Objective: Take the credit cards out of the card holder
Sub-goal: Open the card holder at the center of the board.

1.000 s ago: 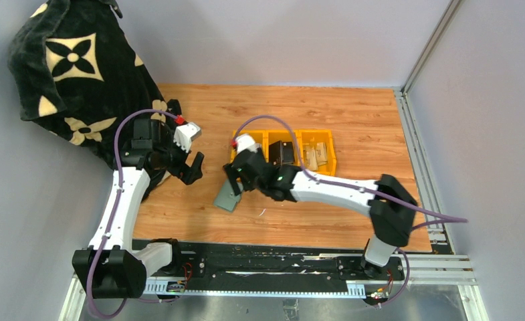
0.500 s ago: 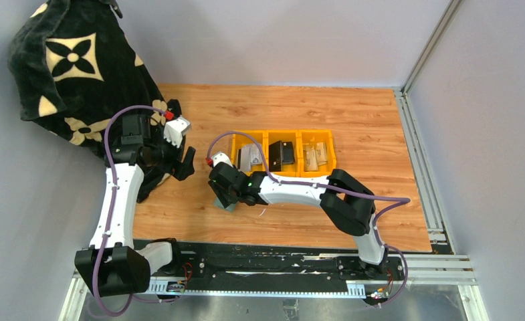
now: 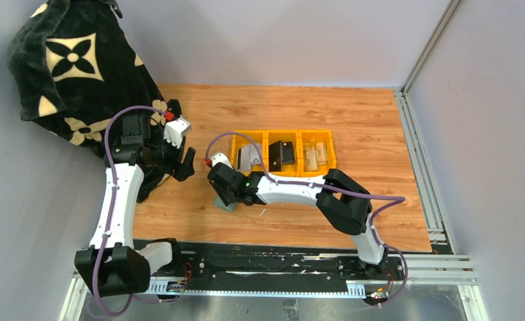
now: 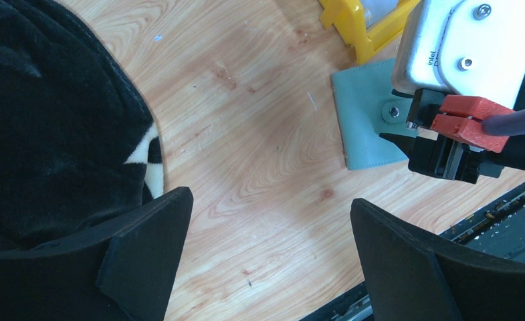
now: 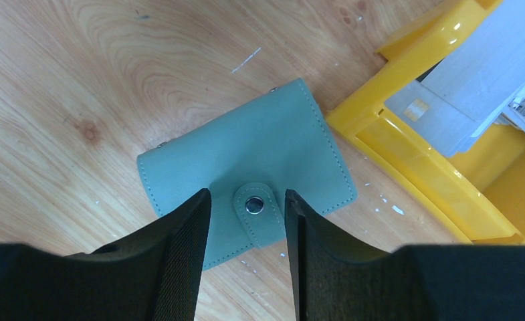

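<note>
The sage-green card holder (image 5: 246,154) lies snapped closed and flat on the wood, just left of the yellow bins; it also shows as card holder (image 3: 226,202) and card holder (image 4: 363,114). My right gripper (image 5: 247,192) hovers right over it, jaws narrowed and straddling the rounded snap tab (image 5: 256,210), with a sliver of gap on the left side. From above, the right gripper (image 3: 223,192) covers most of the holder. Grey credit cards (image 5: 477,77) lie in the nearest yellow bin. My left gripper (image 4: 270,198) hangs wide open over bare wood, left of the holder.
Three joined yellow bins (image 3: 283,134) sit behind the holder: grey cards (image 3: 249,158) left, a black wallet (image 3: 281,153) middle, tan banknotes (image 3: 316,156) right. A black patterned blanket (image 3: 72,73) is heaped at the far left, by the left gripper (image 3: 187,164).
My right arm swung left and down onto the card holder and its jaws narrowed around the snap tab. The left arm drew back slightly to the left, still open.
</note>
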Controlling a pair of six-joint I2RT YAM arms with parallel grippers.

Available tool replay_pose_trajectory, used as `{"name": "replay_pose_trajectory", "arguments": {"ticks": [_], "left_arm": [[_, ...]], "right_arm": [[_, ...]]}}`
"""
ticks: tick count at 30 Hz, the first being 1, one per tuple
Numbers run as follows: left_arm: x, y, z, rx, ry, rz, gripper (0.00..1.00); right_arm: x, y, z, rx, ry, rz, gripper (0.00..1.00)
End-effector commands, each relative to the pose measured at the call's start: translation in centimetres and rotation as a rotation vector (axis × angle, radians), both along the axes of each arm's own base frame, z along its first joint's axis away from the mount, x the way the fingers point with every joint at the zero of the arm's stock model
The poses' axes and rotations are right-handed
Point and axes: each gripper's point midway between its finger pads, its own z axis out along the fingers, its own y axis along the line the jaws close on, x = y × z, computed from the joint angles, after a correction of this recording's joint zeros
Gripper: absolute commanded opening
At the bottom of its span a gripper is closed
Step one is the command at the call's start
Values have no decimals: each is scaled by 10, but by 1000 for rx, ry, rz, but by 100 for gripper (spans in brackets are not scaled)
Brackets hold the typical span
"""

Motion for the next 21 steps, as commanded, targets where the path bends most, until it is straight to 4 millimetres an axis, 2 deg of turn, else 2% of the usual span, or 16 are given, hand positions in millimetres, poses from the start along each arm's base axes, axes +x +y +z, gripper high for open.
{"name": "replay_pose_trajectory", "arguments": {"ticks": [1, 4, 12, 16, 18, 21], "left_arm": [[-1, 1, 5, 5, -11, -6, 100], [0, 2, 5, 8, -12, -2, 100], [0, 3, 11, -1, -18, 14, 100], [-3, 0, 15, -23, -23, 10, 100], [-4, -3, 17, -34, -29, 5, 100], [-8, -6, 13, -51, -19, -1, 100]], "right_arm": [[-7, -17, -28, -85, 17, -18, 48], [-7, -22, -33, -92, 20, -30, 44], [-8, -28, -38, -95, 20, -44, 17], [-7, -22, -22, -45, -2, -34, 4], [-7, -14, -5, 8, -12, -15, 0], [-9, 0, 28, 107, -30, 28, 0]]}}
